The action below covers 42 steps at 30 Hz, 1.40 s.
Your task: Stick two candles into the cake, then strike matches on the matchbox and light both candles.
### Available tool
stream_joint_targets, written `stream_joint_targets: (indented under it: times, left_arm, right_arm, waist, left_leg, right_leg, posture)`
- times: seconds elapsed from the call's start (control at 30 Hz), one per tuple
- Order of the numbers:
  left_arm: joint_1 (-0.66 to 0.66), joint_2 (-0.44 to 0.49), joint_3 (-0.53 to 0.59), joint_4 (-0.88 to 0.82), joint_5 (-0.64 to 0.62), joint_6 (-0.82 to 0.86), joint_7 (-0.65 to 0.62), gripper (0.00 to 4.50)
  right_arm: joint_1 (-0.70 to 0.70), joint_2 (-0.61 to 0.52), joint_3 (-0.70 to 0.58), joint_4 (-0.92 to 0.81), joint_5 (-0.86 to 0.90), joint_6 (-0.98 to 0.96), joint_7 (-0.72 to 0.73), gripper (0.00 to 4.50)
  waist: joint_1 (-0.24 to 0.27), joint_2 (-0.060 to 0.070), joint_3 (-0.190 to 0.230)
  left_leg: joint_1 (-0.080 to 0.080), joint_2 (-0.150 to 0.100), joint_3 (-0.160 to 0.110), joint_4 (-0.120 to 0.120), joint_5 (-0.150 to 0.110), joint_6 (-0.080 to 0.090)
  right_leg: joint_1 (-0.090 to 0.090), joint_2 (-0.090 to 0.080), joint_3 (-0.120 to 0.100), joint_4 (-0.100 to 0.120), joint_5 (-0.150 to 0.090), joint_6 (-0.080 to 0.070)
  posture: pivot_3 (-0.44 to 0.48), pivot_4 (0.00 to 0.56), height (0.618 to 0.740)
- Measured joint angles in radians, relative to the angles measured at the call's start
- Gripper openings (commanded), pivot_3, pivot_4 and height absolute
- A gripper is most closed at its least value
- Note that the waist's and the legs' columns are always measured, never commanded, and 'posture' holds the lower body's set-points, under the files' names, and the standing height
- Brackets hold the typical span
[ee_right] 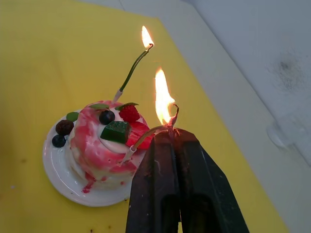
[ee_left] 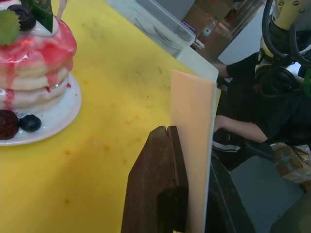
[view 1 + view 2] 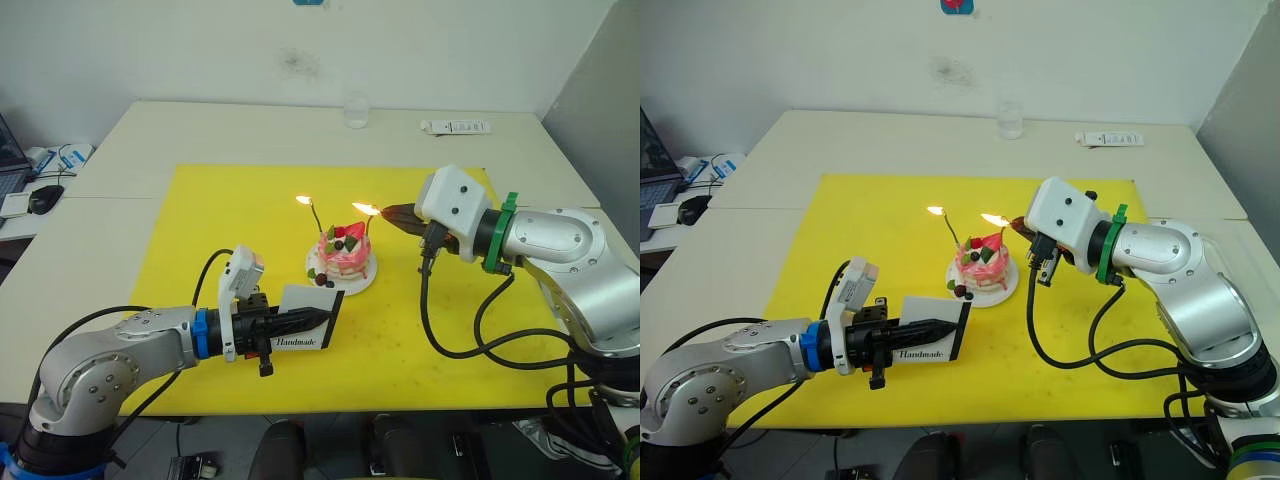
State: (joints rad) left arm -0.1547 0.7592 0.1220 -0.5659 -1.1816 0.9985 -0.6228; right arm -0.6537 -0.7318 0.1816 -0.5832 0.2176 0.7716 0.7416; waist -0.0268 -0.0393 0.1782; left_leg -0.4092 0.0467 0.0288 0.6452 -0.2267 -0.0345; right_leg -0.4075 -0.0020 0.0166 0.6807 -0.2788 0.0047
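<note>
- While both arms sit over the yellow mat on the bench, the cake stands on its white plate near the mat's middle.
- Two candles are stuck in the cake: far candle burns at its tip; near candle leans toward the right gripper, and its tip sits in the flame there.
- Right gripper: jaws pressed together on a burning match, flame right at the jaw tips.
- Left gripper: jaws pinching the matchbox, held upright on edge just in front of the plate, "Handmade" lettering facing the camera.
- Matchbox and plate look close, but I can't tell whether they touch.
- Glass and a white tube sit on the bench's far side, off the mat.
</note>
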Motion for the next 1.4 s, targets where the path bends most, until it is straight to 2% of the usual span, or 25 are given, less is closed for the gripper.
stream_joint_targets:
  times: [1.4]
  left_arm:
    - [-0.003, -0.011, -0.009, 0.013, 0.005, 0.0, -0.001, 0.0]
  right_arm:
    - [0.042, -0.036, -0.041, -0.03, 0.036, -0.006, 0.015, 0.05]
  waist:
    - [0.0, 0.0, 0.0]
  left_leg:
    - [0.0, 0.0, 0.0, 0.0, 0.0, 0.0]
  right_leg:
    - [0.0, 0.0, 0.0, 0.0, 0.0, 0.0]
  posture:
    - [0.0, 0.15, 0.74]
